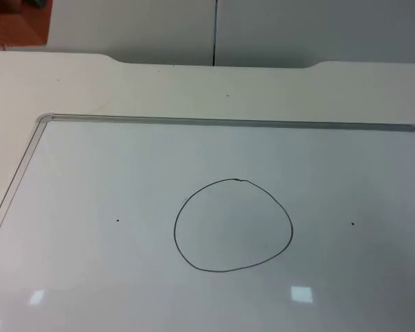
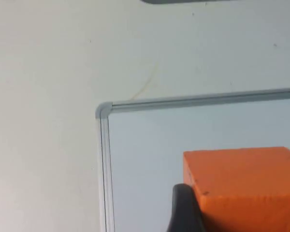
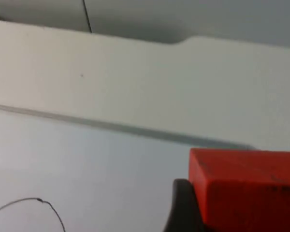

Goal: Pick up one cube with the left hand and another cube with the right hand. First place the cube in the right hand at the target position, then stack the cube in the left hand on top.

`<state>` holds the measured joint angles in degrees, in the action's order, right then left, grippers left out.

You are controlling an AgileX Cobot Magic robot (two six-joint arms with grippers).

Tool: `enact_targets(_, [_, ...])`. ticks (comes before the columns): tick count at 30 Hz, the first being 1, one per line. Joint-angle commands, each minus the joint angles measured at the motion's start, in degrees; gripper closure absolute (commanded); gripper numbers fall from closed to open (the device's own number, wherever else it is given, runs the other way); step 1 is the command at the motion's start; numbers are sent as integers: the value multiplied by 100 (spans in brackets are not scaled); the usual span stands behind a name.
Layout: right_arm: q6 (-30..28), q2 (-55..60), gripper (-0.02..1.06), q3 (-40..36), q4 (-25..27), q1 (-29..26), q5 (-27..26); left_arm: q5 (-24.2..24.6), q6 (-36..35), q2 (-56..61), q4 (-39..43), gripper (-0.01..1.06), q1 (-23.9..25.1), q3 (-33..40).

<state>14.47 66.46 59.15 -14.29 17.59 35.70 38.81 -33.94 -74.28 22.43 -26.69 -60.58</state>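
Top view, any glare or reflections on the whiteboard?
Top view: two bright square reflections on the glossy white whiteboard, one below the hand-drawn black circle, one toward the board's left. Right wrist view: a soft dark shadow along the board's edge.

Left gripper's fingertip (image 2: 186,208) was pressed against an orange cube (image 2: 241,186); right gripper's fingertip (image 3: 183,205) hugged a red cube (image 3: 244,188).
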Motion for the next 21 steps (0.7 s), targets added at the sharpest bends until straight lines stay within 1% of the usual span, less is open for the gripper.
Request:
enact_targets(1, [-444, -43, 104, 287, 301, 27, 162, 65, 131, 199, 19, 105, -45, -8])
enact_targets(2, [-628, -43, 104, 451, 466, 27, 234, 126, 211, 284, 5, 105, -45, -8])
enact_targets(4, [-744, -43, 104, 644, 695, 27, 261, 211, 247, 456, 32, 105, -45, -8])
enact_targets(8, [-771, -22, 104, 707, 713, 27, 290, 201, 264, 555, 47, 105, -45, -8])
enact_targets(9, [-910, 24, 104, 707, 777, 27, 321, 201, 323, 555, 34, 105, -45, -8])
enact_targets(10, [-910, 24, 104, 707, 777, 27, 321, 201, 323, 555, 34, 105, -45, -8])
enact_targets(12, [-1258, 84, 104, 707, 1059, 27, 327, 201, 366, 555, 20, 105, -45, -8])
enact_targets(14, [-1702, 123, 104, 707, 1580, 27, 225, 201, 366, 555, 20, 105, -45, -8])
enact_targets(15, [-1702, 123, 104, 707, 1580, 27, 225, 201, 366, 555, 20, 105, -45, -8])
enact_targets(17, [-2359, 150, 104, 712, 2131, 183, 132, 201, 366, 555, 20, 105, -45, -8])
enact_targets(19, [-3153, 251, 104, 712, 2527, 605, 42, 162, 377, 555, 32, 105, -45, -8])
enact_targets(20, [-3153, 251, 104, 712, 2527, 605, 42, 162, 377, 555, 32, 105, -45, -8])
enact_targets(21, [-3154, 299, 104, 712, 2527, 719, 10, 148, 377, 555, 32, 105, -45, -8])
